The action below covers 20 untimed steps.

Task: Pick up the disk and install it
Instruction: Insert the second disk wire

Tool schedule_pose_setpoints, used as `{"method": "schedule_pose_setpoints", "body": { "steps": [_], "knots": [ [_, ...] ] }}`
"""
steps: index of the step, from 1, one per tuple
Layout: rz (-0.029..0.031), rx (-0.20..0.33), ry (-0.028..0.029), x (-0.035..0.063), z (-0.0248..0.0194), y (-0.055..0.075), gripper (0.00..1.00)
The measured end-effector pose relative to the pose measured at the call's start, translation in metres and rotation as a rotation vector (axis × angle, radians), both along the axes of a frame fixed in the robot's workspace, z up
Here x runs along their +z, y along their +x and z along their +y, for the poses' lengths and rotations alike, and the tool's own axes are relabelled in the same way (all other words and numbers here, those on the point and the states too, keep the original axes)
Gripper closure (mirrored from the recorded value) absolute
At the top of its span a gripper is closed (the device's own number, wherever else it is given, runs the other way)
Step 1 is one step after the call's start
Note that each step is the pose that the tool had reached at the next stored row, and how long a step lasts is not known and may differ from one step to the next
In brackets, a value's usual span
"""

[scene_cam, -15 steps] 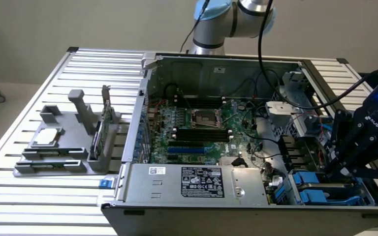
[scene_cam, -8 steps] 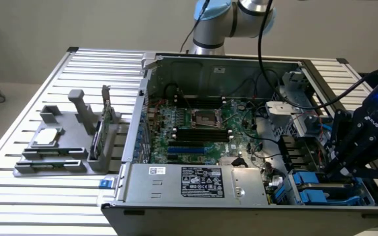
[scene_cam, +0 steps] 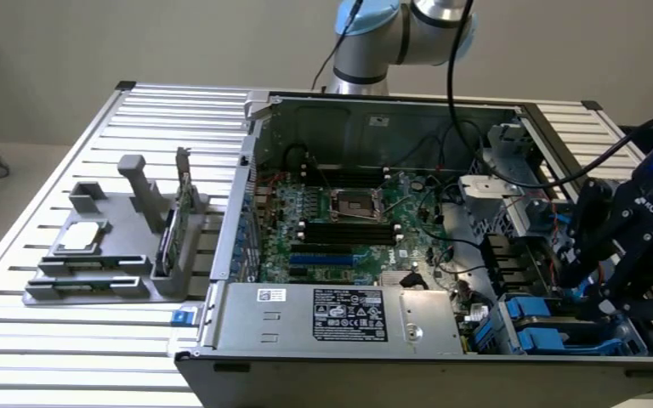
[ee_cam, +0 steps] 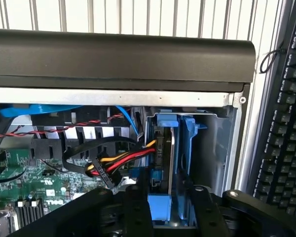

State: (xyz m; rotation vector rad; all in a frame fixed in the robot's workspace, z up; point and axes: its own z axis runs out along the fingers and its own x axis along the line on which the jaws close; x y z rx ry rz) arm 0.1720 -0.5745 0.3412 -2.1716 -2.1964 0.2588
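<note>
1. An open computer case [scene_cam: 440, 212] lies on a slatted metal table [scene_cam: 65, 340], its green motherboard [scene_cam: 349, 225] facing up.
2. The robot arm's black gripper [scene_cam: 621, 285] hangs over the near corner of the case on the exterior view's right, above the blue drive bays [scene_cam: 542, 327].
3. In the wrist view, the disk [ee_cam: 170, 163] stands on edge inside a bay, silver-grey metal clipped in its blue plastic rail frame, close to the grey wall of the case.
4. The gripper [ee_cam: 170, 207] sits just over the disk's blue end, one black finger [ee_cam: 135, 210] on each side of it. The jaws stand apart; a slim gap shows on each side, so they do not appear to clamp the disk.
5. A bundle of red, yellow and black wires [ee_cam: 121, 163] ends at a plug just beside the disk.
6. On the exterior view's left, a grey holder [scene_cam: 105, 263] on the table carries a small square silver chip [scene_cam: 82, 238] and a thin green circuit card [scene_cam: 173, 229] standing upright.
7. A black keyboard [ee_cam: 286, 133] lies outside the case, well apart from the disk.
</note>
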Motion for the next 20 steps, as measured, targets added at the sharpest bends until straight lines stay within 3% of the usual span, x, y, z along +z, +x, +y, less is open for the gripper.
{"method": "schedule_pose_setpoints", "body": {
  "steps": [5,13,19,20],
  "knots": [
    [0.0169,0.0,-0.0005,0.0049,-0.0003,-0.001,0.46],
    [0.0223,0.0,-0.0003,0.0067,-0.0004,-0.027,0.46],
    [0.023,0.0,-0.0005,0.0183,-0.0004,-0.042,0.73],
    [0.023,0.0,-0.0004,0.0214,-0.0004,-0.044,0.73]
  ]
}}
